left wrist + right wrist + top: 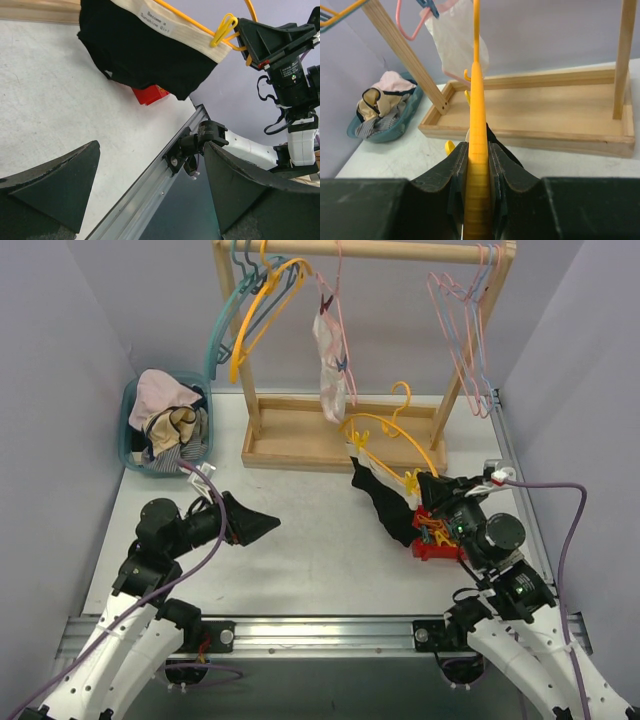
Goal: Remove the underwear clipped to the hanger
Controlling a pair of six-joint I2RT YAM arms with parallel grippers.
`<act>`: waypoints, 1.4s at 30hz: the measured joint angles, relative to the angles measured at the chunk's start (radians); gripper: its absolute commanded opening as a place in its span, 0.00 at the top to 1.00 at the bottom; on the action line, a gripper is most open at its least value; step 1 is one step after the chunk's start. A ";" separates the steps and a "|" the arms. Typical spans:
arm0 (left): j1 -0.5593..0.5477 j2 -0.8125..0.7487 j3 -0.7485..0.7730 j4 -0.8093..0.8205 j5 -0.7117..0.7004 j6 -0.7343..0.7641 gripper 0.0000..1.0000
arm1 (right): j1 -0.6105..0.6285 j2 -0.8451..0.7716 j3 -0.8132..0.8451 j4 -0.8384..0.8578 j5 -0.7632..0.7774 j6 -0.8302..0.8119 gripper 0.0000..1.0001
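Note:
The black underwear (385, 502) hangs from yellow clips on a yellow hanger (395, 430) held high over the table. My right gripper (432, 490) is shut on the hanger's arm; in the right wrist view the yellow bar (476, 90) runs up between the shut fingers of that gripper (477, 150). The left wrist view shows the black underwear (145, 55) with its cream waistband and one yellow clip (223, 29). My left gripper (262, 525) is open and empty, left of the black underwear and apart from it. The pale pink-white underwear (330, 365) hangs from a pink hanger on the wooden rack (300, 445).
A teal basket (128, 445) full of clothes stands at the back left. Teal, yellow and pink hangers hang on the rack's rail. A red object (435, 542) lies on the table under the right gripper. The table's metal front rail (320, 632) runs between the arm bases.

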 measured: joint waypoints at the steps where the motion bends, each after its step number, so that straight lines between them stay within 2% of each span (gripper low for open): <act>1: 0.000 0.000 0.000 0.000 -0.001 0.000 0.06 | 0.002 0.021 -0.003 0.035 0.001 0.000 1.00; 4: 0.000 -0.001 -0.001 0.002 -0.005 0.000 0.06 | 0.037 0.079 -0.050 0.140 0.012 0.006 1.00; 7: 0.000 -0.005 -0.012 0.003 -0.014 0.000 0.06 | 0.140 0.100 -0.150 0.198 0.064 0.027 1.00; 12: 0.000 -0.004 -0.043 0.004 -0.026 0.000 0.06 | 0.443 0.153 -0.270 0.258 0.237 0.071 1.00; 16: 0.000 0.007 -0.066 0.010 -0.034 0.000 0.06 | 0.730 0.286 -0.287 0.347 0.443 0.108 1.00; 19: 0.000 0.017 -0.080 0.011 -0.050 0.000 0.06 | 0.865 0.389 -0.287 0.393 0.549 0.132 1.00; 28: -0.023 0.048 -0.192 0.062 -0.085 -0.074 0.02 | 0.918 0.476 -0.254 0.418 0.714 0.166 1.00; 35: -0.184 0.077 -0.238 0.154 -0.145 -0.171 0.00 | 0.918 0.576 -0.252 0.472 0.737 0.174 1.00; 39: -0.276 0.169 -0.237 0.260 -0.209 -0.206 0.00 | 0.918 0.626 -0.252 0.505 0.734 0.177 1.00; 40: -0.295 0.198 -0.237 0.277 -0.227 -0.212 0.05 | 0.918 0.633 -0.252 0.511 0.734 0.176 1.00; 42: -0.347 0.274 -0.230 0.304 -0.267 -0.222 0.07 | 0.918 0.640 -0.252 0.518 0.733 0.176 1.00</act>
